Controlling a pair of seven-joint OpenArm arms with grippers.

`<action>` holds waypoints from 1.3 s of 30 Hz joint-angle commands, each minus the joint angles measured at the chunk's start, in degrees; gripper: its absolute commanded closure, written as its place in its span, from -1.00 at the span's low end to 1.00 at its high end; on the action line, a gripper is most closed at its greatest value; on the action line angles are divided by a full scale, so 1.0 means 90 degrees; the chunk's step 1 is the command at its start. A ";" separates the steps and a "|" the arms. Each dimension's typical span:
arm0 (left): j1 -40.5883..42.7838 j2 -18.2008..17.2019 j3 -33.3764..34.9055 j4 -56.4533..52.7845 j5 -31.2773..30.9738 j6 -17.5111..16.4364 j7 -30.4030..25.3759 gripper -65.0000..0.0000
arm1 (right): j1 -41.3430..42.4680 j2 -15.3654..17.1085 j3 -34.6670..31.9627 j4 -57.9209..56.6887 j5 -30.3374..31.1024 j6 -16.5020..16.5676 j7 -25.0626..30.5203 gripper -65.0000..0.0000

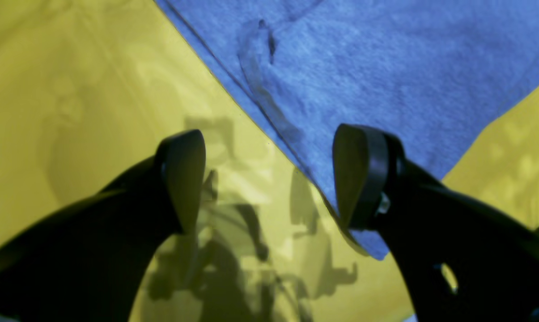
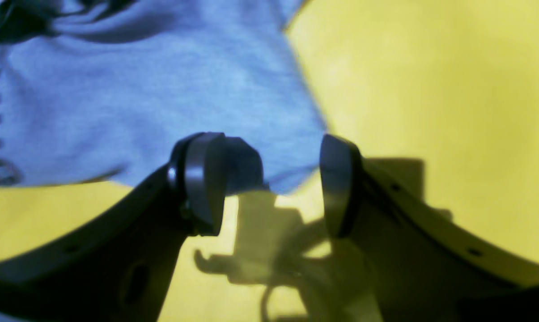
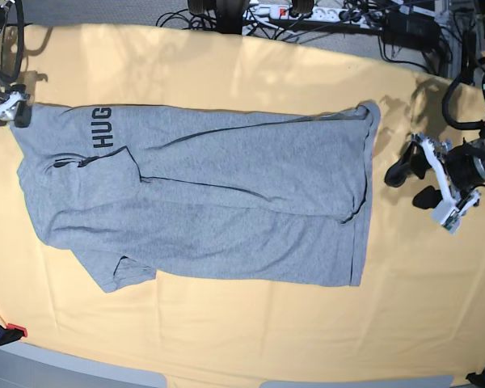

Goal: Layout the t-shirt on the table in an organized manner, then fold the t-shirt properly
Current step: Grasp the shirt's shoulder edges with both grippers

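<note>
A: Item, t-shirt (image 3: pixel 226 202): heather-grey cotton, wrinkled, long axis along the counter (image 3: pixel 226 339), collar end at its left edge.

B: Your grippers?

A: Right gripper (image 2: pixel 273 183) spread over a shirt corner; left gripper (image 1: pixel 269 179) spread beside the hem, empty. Both near.

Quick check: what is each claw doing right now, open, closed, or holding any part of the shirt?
Left claw: open, empty, over the t-shirt edge.
Right claw: open, empty, at a t-shirt corner.
</note>
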 commanded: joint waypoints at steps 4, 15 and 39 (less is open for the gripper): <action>0.0277 0.0131 -0.0789 0.0070 -0.0070 0.0027 -0.0119 -0.38 | 0.0019 0.0080 0.0155 -0.0080 -0.0136 -0.0202 0.0367 -0.08; 0.1183 0.0221 -0.2101 0.0070 -0.0274 0.0034 -0.0117 -0.38 | 0.0019 -0.0265 0.0180 -0.0906 0.1253 0.0636 0.0211 -0.08; 0.1360 0.2807 -0.2288 0.0066 0.1200 0.1200 -0.0709 -0.38 | 0.0022 -0.0340 0.0187 -0.0967 0.2038 0.0980 -0.0100 -0.06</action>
